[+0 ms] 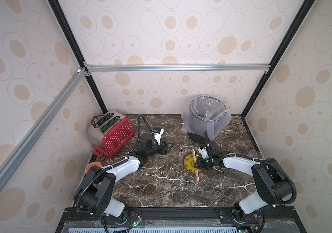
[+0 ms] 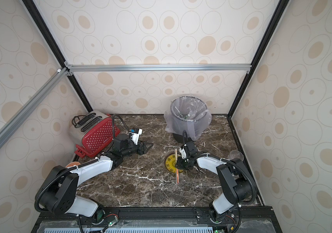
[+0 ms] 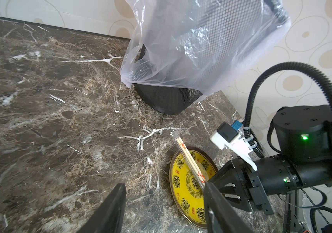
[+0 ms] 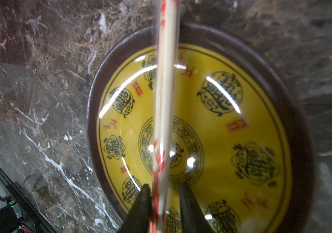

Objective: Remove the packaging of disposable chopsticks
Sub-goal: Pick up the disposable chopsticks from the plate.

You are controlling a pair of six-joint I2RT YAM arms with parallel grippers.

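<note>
The disposable chopsticks [image 1: 194,155] lie inside the packaging [image 1: 197,178], a clear sleeve with orange-red print. Together they rest across a yellow plate [image 1: 188,163], and the sleeve's printed end overhangs toward the table front. My right gripper [image 4: 164,184] straddles the packaging [image 4: 158,161] over the plate [image 4: 221,131]. One finger touches the sleeve and a small gap remains at the other. The pale chopsticks [image 4: 167,80] run away from the jaws. My left gripper [image 3: 164,184] hangs open and empty above the marble, left of the plate [image 3: 183,191]; it shows in both top views [image 1: 169,148] [image 2: 149,146].
A grey mesh bin [image 1: 207,121] lined with a clear bag stands behind the plate. At the back left is a red toaster [image 1: 112,135]. An orange cup [image 1: 92,166] sits at the left edge and a clear cup [image 1: 255,154] at the right edge.
</note>
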